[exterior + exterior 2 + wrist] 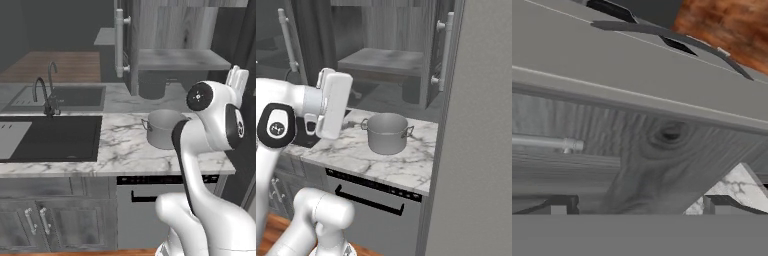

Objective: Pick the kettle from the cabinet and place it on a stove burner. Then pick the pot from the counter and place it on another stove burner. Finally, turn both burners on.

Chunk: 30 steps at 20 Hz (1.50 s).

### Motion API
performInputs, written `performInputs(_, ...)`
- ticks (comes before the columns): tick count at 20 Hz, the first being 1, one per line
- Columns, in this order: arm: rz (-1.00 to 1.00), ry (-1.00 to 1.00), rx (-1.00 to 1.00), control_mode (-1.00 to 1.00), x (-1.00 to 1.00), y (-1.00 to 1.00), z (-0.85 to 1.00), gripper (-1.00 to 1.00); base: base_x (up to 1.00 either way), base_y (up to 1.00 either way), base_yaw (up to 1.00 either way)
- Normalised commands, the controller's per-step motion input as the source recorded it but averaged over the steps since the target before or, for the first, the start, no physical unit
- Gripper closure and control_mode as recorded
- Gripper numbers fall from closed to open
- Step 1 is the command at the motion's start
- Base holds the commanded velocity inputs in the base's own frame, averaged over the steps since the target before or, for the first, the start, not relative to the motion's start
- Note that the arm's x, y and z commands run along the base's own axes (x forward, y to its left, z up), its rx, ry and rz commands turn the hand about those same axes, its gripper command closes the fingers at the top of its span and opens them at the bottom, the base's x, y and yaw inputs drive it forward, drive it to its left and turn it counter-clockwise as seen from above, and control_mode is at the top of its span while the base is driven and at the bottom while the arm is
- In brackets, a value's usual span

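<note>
The pot (387, 133) sits on the marble surface (406, 165), just in front of the open cabinet (160, 30), so that step looks undone. No burner or kettle can be made out (the dark shape under the cabinet's shelf is too dim to name), so by my judgement the task is barely begun. The end effector's fingers are spread, pinching nothing, facing wood-grain panelling. No brand, label or writing is readable anywhere.

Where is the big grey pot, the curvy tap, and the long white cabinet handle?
pot (387, 134), right base view, front wall
tap (41, 92), left base view, arched neck
cabinet handle (119, 42), left base view, middle of the bar
</note>
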Motion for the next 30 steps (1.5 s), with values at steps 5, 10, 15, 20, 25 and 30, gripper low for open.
performInputs(5,0.07,0.03,0.0,-1.0,0.0,0.0,-0.09,-1.0,0.0,0.0,0.0)
performInputs(10,0.06,0.07,0.0,-1.0,0.0,0.02,-0.13,-1.0,0.0,0.0,0.0)
performInputs(15,0.05,0.09,0.0,-1.0,0.01,0.04,-0.17,-1.0,0.0,0.0,0.0)
performInputs(20,0.04,0.1,0.0,-1.0,0.0,0.01,-0.19,-1.0,0.0,0.0,0.0)
performInputs(25,0.0,0.13,0.0,-1.0,0.11,0.13,-0.16,-1.0,0.0,0.0,0.0)
performInputs(30,0.0,0.12,0.0,-1.0,0.17,0.12,-0.1,-1.0,0.0,0.0,0.0)
